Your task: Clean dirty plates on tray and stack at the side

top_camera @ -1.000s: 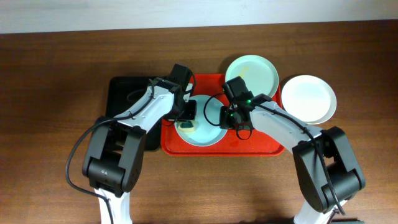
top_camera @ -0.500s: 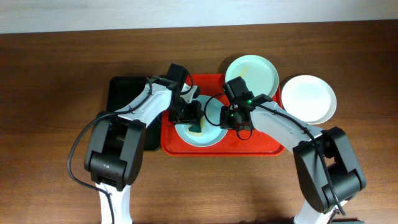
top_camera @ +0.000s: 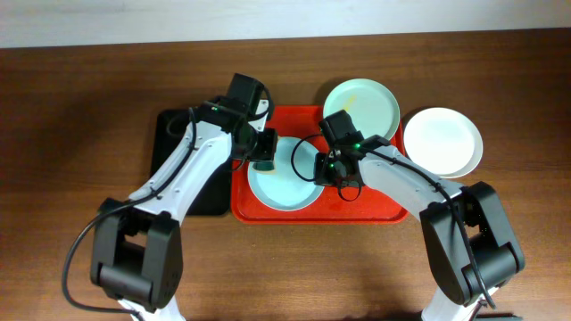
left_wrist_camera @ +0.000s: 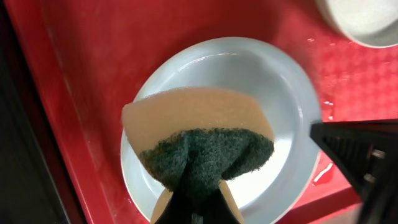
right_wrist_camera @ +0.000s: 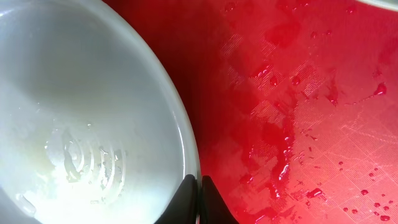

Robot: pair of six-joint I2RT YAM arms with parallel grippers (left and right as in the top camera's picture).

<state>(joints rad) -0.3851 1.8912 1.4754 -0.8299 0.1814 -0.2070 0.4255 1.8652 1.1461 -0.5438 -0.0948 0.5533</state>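
A pale blue plate (top_camera: 284,181) lies on the red tray (top_camera: 375,209). It also shows in the left wrist view (left_wrist_camera: 280,106) and wet in the right wrist view (right_wrist_camera: 87,112). My right gripper (top_camera: 326,169) is shut on the plate's right rim (right_wrist_camera: 198,182). My left gripper (top_camera: 262,153) is shut on a yellow and green sponge (left_wrist_camera: 202,134) and holds it above the plate's left part. A pale mint green plate (top_camera: 360,105) lies at the tray's far right corner. A white plate (top_camera: 442,141) rests on the table right of the tray.
A black tray (top_camera: 178,143) lies left of the red tray, under my left arm. Water drops cover the red tray's floor (right_wrist_camera: 298,93) right of the blue plate. Bare wooden table (top_camera: 80,116) lies all around.
My left gripper has lifted the sponge off the blue plate. The right gripper has stayed on the plate's rim.
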